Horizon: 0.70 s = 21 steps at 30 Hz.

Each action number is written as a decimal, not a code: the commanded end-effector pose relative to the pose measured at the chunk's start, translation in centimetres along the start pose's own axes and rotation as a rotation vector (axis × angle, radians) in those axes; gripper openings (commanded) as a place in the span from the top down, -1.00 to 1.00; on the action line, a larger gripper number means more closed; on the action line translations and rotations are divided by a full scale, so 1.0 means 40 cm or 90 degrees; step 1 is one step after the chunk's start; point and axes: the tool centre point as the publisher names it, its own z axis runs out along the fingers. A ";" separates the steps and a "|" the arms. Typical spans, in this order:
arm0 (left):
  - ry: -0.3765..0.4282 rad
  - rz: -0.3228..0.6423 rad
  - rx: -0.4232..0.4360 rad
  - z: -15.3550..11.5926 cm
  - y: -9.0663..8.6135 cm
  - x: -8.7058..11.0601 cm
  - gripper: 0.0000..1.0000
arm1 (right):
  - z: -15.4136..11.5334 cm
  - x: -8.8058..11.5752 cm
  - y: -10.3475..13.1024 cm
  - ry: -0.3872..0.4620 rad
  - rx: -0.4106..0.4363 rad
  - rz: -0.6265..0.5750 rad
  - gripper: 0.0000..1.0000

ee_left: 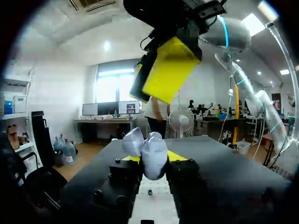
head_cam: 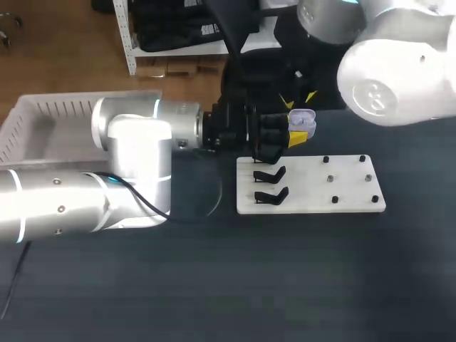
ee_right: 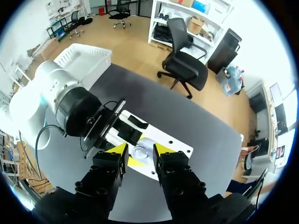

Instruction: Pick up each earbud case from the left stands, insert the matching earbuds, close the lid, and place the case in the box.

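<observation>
Left gripper (ee_left: 154, 157) is pinching the earbud case (ee_left: 154, 156) from both sides, yellow tips pressing on its body, lid (ee_left: 133, 141) standing open. It's holding the case in the air over the far edge of the white board (head_cam: 349, 191), toward the stand end.

Right gripper (ee_right: 141, 150) is hanging directly above the case with its fingers partly closed. They're holding something between them, most likely an earbud. Can't tell whether any earbuds are already sitting in the case.

Looks like the insert step. To do it well:
- keep the left arm steady and the case opening facing up at the right gripper
- come straight down and line up with a socket, not the open lid
- avoid clipping the left fingertips; clearance is looking tight
- seat the bud fully before letting the lid close

Two black stands (head_cam: 270, 194) on the board's left end are sitting empty. Small pegs (head_cam: 331, 179) are dotting the board's right part; too small to say what's on them. The board is lying on the dark table (head_cam: 214, 285). The white box (head_cam: 43, 114) is waiting well left of the board.
</observation>
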 end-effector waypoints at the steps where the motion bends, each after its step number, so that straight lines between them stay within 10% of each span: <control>1: -0.003 0.002 -0.005 0.000 -0.006 0.002 1.00 | 0.035 -0.019 -0.023 -0.006 0.003 0.002 0.31; 21: -0.003 0.002 -0.005 0.000 -0.006 0.002 1.00 | 0.143 -0.017 -0.092 0.014 -0.022 0.075 0.30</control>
